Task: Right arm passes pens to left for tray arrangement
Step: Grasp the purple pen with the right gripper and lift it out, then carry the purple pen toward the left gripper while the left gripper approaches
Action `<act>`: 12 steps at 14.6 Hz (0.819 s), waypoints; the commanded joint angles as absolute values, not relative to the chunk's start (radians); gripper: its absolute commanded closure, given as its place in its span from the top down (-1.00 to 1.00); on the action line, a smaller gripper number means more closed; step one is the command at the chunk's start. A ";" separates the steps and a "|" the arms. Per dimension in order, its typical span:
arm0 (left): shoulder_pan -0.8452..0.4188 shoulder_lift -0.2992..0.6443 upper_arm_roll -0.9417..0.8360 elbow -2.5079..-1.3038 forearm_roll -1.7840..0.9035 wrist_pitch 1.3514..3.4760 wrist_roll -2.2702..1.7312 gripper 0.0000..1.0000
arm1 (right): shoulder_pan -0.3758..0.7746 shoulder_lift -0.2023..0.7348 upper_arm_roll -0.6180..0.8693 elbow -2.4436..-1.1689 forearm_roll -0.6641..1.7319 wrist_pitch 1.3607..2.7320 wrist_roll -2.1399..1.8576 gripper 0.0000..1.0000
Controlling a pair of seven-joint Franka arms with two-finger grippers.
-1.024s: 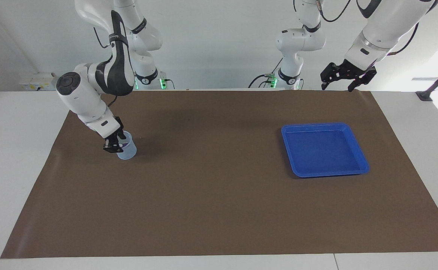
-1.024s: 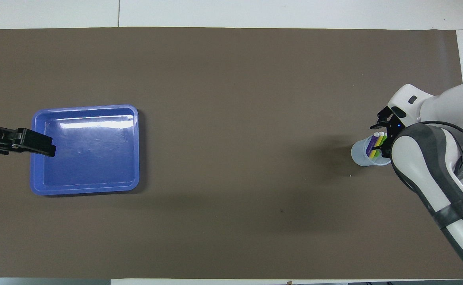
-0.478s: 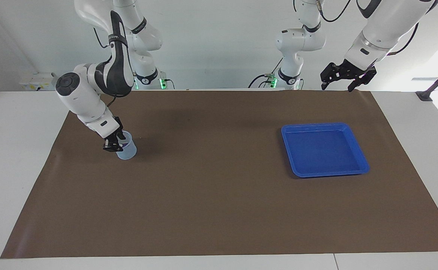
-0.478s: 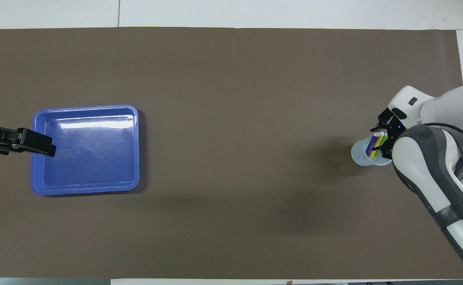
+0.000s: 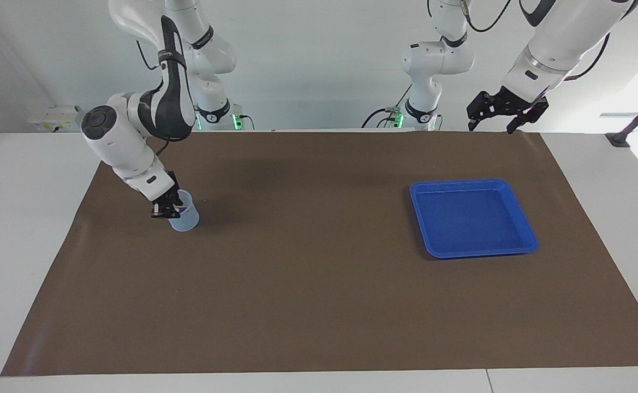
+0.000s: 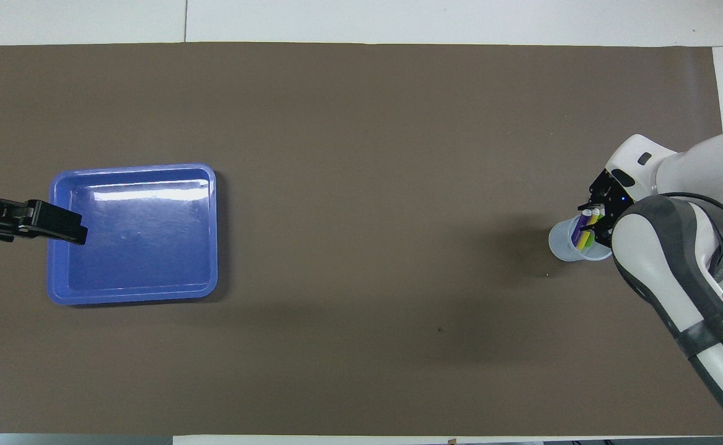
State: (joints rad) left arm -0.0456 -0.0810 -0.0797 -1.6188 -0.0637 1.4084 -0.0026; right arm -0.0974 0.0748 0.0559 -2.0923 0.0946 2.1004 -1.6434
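The pens (image 6: 586, 224) stand together in a small translucent pale-blue cup (image 6: 566, 246) toward the right arm's end of the table; purple, yellow and green barrels with pale tops show in the overhead view. My right gripper (image 6: 591, 217), with its blue light, is lowered over the cup's mouth around the pens' tops; in the facing view this gripper (image 5: 166, 210) hides them. The blue tray (image 5: 474, 218) lies toward the left arm's end with nothing in it. My left gripper (image 5: 490, 126) waits open, raised in the air by the mat's edge.
A brown mat (image 5: 308, 273) covers most of the white table (image 5: 18, 229). In the overhead view the left gripper (image 6: 67, 227) overlaps the tray's (image 6: 138, 247) rim. The right arm's elbow (image 6: 676, 259) hangs over the mat beside the cup.
The right gripper has drawn in tighter around the pens' tops over the cup. The left arm, tray and cup have not moved.
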 commanded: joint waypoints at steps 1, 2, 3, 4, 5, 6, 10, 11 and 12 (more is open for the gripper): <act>-0.044 -0.117 -0.081 -1.661 -0.048 1.430 -0.011 1.00 | -0.107 0.051 0.061 -2.118 0.117 2.114 -1.674 -0.71; -0.044 -0.117 -0.081 -1.661 -0.048 1.430 -0.011 1.00 | -0.107 0.051 0.061 -2.118 0.117 2.112 -1.672 -0.75; -0.044 -0.117 -0.081 -1.661 -0.048 1.430 -0.011 1.00 | -0.109 0.051 0.061 -2.114 0.118 2.106 -1.672 -0.77; -0.044 -0.117 -0.081 -1.661 -0.048 1.430 -0.011 1.00 | -0.109 0.051 0.061 -2.111 0.126 2.103 -1.671 -0.78; -0.044 -0.117 -0.081 -1.661 -0.048 1.430 -0.011 1.00 | -0.109 0.051 0.061 -2.108 0.150 2.100 -1.671 -0.78; -0.044 -0.117 -0.081 -1.661 -0.048 1.430 -0.011 1.00 | -0.109 0.051 0.061 -2.108 0.153 2.099 -1.672 -0.78; -0.044 -0.117 -0.081 -1.660 -0.054 1.430 -0.011 1.00 | -0.130 0.051 0.057 -2.016 0.202 2.001 -1.626 -1.00; -0.044 -0.117 -0.081 -1.661 -0.055 1.428 -0.011 1.00 | -0.136 0.051 0.054 -1.952 0.209 1.926 -1.580 -1.00; -0.044 -0.117 -0.081 -1.661 -0.057 1.428 -0.011 1.00 | -0.149 0.051 0.054 -1.889 0.209 1.854 -1.537 -1.00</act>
State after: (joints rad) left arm -0.0456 -0.0810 -0.0797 -1.6189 -0.0637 1.4084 -0.0027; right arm -0.1213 0.0467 0.0500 -2.0085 0.1818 1.9795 -1.5988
